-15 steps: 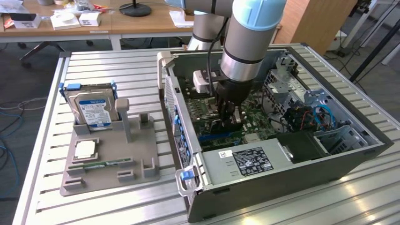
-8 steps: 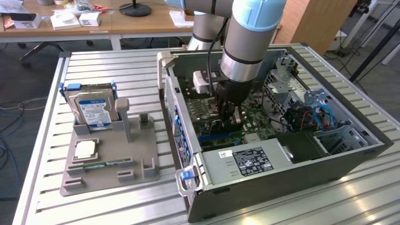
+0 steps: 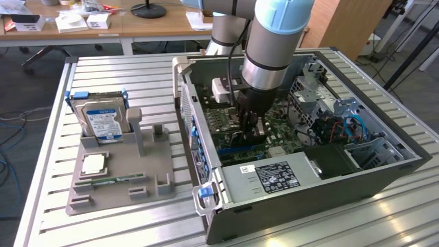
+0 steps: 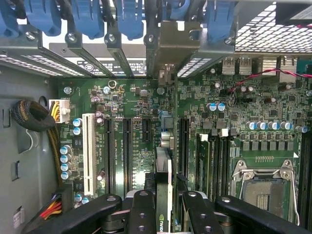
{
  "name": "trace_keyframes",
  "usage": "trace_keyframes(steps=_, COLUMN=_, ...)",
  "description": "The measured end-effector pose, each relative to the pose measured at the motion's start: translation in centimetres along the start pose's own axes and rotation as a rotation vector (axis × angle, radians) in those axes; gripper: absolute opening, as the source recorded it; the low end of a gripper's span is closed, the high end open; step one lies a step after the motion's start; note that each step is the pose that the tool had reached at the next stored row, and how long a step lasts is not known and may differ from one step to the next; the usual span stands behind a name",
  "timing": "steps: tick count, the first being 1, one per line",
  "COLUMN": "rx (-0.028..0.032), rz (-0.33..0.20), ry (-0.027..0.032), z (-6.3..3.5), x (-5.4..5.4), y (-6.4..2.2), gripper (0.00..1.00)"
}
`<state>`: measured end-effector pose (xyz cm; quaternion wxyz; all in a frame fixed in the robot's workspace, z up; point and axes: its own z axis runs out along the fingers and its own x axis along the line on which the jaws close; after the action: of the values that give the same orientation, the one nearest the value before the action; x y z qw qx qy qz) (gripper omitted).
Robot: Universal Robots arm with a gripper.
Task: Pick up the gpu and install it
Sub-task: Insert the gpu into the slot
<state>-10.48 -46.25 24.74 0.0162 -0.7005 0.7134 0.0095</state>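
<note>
A slatted metal table (image 3: 116, 72) stands on a grey floor (image 3: 28, 92), where blue cable (image 3: 10, 135) trails at the exterior view's left. Behind it, wooden desks (image 3: 164, 25) hold white boxes (image 3: 72, 21) and a black round base (image 3: 148, 10). A wooden panel (image 3: 343, 25) stands at the exterior view's right. Light glares off the table's near corner.

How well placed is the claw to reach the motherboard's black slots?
Probably yes: the case is open, the claw, shut on the gpu, hangs inside above the motherboard, and nothing lies across the black slots.

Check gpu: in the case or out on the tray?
In the case: claw holds the gpu edge-on over the motherboard slots. Seated: cannot tell.
</note>
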Motion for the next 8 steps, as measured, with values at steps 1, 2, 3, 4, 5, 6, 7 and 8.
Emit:
trace_keyframes(steps=1, rx=-0.0001, rz=-0.002, ry=0.0000, z=0.00, x=0.00, y=0.00, gripper=0.26)
trace_keyframes(steps=2, rx=-0.0002, rz=-0.004, ry=0.0000, z=0.00, x=0.00, y=0.00, gripper=0.26)
trace_keyframes(steps=3, rx=-0.0002, rz=-0.006, ry=-0.0001, z=0.00, x=0.00, y=0.00, gripper=0.26)
trace_keyframes(steps=4, rx=-0.0003, rz=-0.008, ry=-0.0001, z=0.00, x=0.00, y=0.00, gripper=0.26)
trace_keyframes(steps=5, rx=-0.0003, rz=-0.009, ry=-0.0001, z=0.00, x=0.00, y=0.00, gripper=0.26)
trace_keyframes(steps=6, rx=-0.0004, rz=-0.009, ry=-0.0001, z=0.00, x=0.00, y=0.00, gripper=0.26)
trace_keyframes(steps=7, rx=-0.0003, rz=-0.009, ry=-0.0001, z=0.00, x=0.00, y=0.00, gripper=0.26)
trace_keyframes(steps=8, rx=-0.0003, rz=-0.009, ry=-0.0001, z=0.00, x=0.00, y=0.00, gripper=0.26)
